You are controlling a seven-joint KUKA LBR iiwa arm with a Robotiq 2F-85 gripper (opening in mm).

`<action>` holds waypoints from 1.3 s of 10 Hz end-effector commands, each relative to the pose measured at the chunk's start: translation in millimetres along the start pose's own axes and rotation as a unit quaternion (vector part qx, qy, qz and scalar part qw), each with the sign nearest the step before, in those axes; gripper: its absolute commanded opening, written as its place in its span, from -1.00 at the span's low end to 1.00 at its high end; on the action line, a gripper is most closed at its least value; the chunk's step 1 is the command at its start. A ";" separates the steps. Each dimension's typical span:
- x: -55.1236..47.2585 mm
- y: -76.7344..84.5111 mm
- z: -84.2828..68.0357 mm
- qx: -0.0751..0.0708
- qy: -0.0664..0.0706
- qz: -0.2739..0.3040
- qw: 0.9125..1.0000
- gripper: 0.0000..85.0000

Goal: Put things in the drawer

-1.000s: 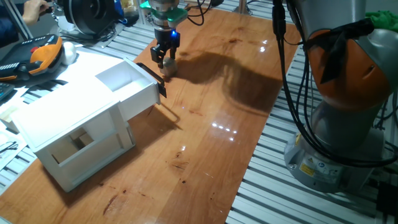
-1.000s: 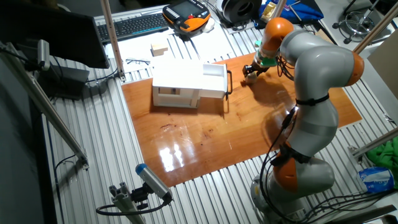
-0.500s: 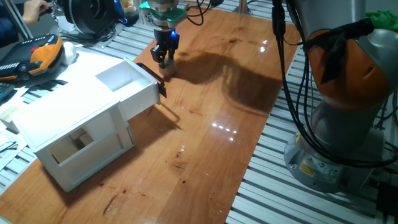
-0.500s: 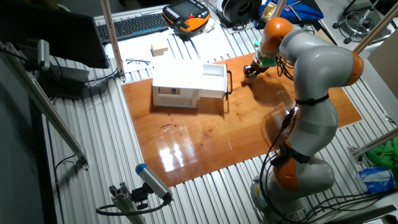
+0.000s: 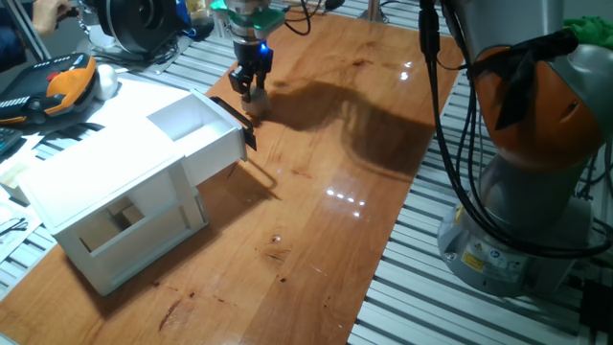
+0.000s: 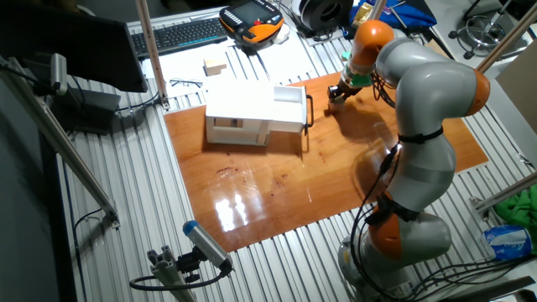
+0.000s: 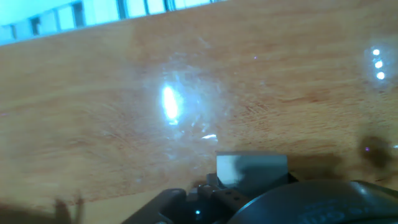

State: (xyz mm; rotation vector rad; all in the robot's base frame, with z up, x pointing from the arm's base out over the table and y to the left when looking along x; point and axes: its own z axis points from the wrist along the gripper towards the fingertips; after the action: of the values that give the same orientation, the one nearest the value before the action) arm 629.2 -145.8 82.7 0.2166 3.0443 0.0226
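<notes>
The large silver-grey robot arm (image 6: 424, 109) has smooth rounded links joined by glossy orange rings, one at its base, one near the wrist. Black cables (image 5: 450, 115) hang in loops along its body. A white base label carries small dark print. The small black two-finger gripper (image 5: 251, 88) sits under a teal collar with a blue light.

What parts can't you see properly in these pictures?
- The gripper hides most of the small cube in one fixed view.
- In the other fixed view, gripper and cube are too small to tell if the fingers are closed.
- Hand view is blurry; the pale block is cut off by the gripper body.
- The open drawer floor is partly hidden by its walls.
</notes>
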 end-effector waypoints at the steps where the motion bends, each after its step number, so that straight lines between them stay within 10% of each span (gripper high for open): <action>1: -2.1 4.9 -13.8 0.000 0.000 0.000 1.000 -1.00; 13: 10.8 57.1 -153.6 0.022 0.014 0.010 1.000 -1.00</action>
State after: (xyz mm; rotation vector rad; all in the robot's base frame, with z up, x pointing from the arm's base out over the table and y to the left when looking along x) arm 611.9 -86.9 216.2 0.2520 3.0728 -0.0382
